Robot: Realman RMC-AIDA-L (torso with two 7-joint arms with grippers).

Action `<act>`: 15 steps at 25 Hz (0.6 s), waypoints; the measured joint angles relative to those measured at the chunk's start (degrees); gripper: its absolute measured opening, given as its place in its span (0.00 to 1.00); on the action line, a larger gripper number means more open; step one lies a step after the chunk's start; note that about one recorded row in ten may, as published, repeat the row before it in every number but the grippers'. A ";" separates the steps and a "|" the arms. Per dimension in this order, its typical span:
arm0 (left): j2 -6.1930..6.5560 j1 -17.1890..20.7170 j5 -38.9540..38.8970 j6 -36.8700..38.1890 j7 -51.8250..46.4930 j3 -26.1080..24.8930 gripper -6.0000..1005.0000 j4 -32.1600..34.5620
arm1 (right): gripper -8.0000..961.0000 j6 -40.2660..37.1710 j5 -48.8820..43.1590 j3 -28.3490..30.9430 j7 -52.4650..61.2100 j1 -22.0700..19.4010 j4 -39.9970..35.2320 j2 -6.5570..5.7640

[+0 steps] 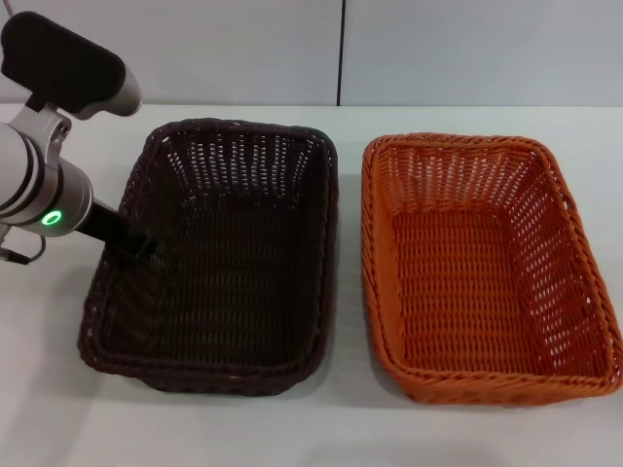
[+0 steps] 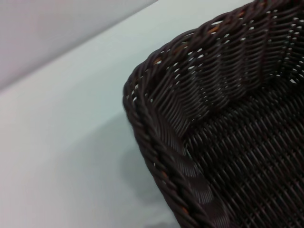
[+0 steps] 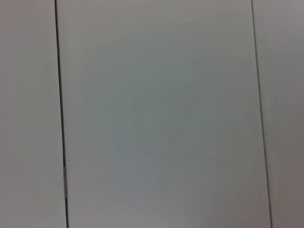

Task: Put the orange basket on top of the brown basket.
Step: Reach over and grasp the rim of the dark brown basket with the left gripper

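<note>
The brown basket (image 1: 229,272) stands on the left of the white table and is empty. The orange basket (image 1: 482,277) stands right beside it on the right, also empty, with a narrow gap between them. My left gripper (image 1: 137,243) is at the brown basket's left rim, its dark tip over the inner side wall. The left wrist view shows a corner of the brown basket (image 2: 223,142) from close above. My right gripper is out of view; its wrist view shows only wall panels.
The white table (image 1: 321,428) runs around both baskets, with bare strips in front and behind. A grey panelled wall (image 1: 438,49) stands behind the table. My left arm (image 1: 39,185) reaches in from the left edge.
</note>
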 joint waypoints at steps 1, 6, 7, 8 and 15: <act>0.03 0.50 0.75 0.10 2.54 0.80 0.31 -1.32 | 0.76 0.01 0.00 0.00 0.00 0.02 0.00 0.00; 0.11 3.09 3.45 1.66 10.43 4.07 0.31 -7.09 | 0.76 0.01 0.00 0.06 0.00 0.05 -0.01 0.00; 0.11 3.11 3.44 1.62 11.35 4.02 0.31 -7.38 | 0.76 0.02 0.00 0.06 0.00 0.02 -0.06 0.00; 0.16 2.97 3.43 1.31 12.83 3.89 0.31 -7.57 | 0.76 0.06 0.00 0.09 0.00 -0.06 -0.15 0.00; 0.20 -0.39 1.48 -4.11 28.90 -3.02 0.31 -11.28 | 0.76 0.07 0.01 0.21 0.00 0.09 -0.34 0.00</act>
